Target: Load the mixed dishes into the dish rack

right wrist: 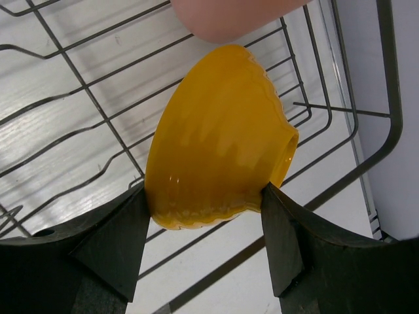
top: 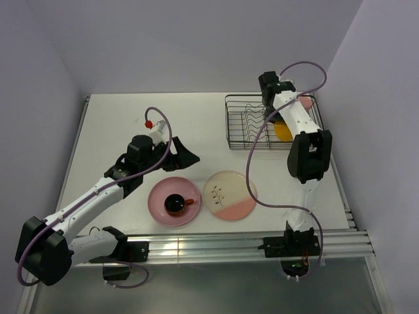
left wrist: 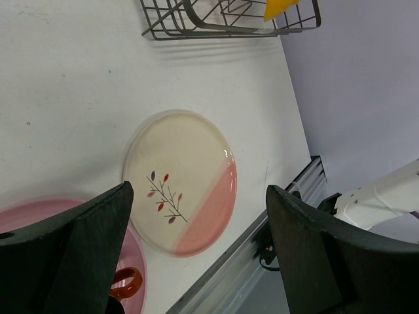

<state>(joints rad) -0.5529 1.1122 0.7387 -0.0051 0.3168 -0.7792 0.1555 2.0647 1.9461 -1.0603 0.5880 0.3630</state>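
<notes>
At the bench's far right corner, the right gripper [right wrist: 203, 196] clamps the yellow bowl [right wrist: 216, 131] — tilted, inside the dish rack [top: 249, 148], beside the pink tumbler [right wrist: 229, 16]. The left gripper [left wrist: 196, 193], its 2 fingers spread wide, hangs behind and left of the cream plate [left wrist: 183, 163] by the near edge — the neighbouring pink plate [top: 160, 196] carries the red-orange cup [top: 175, 204].

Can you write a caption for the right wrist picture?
Right gripper holds the yellow bowl inside the dish rack.

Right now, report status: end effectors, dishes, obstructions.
Left end effector open, empty. Right end effector shut on yellow bowl, inside dish rack, pink tumbler adjacent. Cup on pink plate, cream plate beside, on table.
</notes>
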